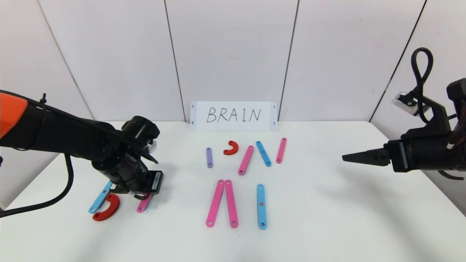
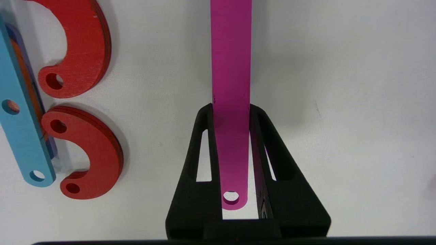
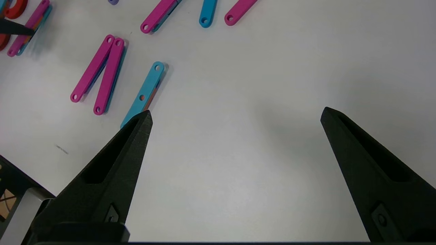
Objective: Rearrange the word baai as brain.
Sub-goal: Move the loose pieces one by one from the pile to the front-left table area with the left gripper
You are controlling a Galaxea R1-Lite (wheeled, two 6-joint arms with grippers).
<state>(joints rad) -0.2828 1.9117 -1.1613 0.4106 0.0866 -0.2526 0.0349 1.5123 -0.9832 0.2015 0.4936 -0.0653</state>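
Note:
The letters lie as flat holed pieces on the white table (image 1: 327, 218). At the left, my left gripper (image 2: 231, 109) is shut on one end of a pink bar (image 2: 231, 61), which reaches out from between the fingers close to the table. In the head view that gripper (image 1: 145, 198) points down over the pink bar (image 1: 143, 205). Beside it lie a blue bar (image 2: 20, 129) and two red C-curves (image 2: 85, 51) (image 2: 92, 153). My right gripper (image 3: 236, 114) hangs open over bare table at the right, holding nothing.
A white "BRAIN" card (image 1: 233, 115) stands at the back. Before it lie a purple short bar (image 1: 209, 157), a red curve (image 1: 232, 147), pink bars (image 1: 246, 159) (image 1: 281, 150) and a blue bar (image 1: 263, 153). Nearer: two long pink bars (image 1: 222, 203), a long blue bar (image 1: 261, 206).

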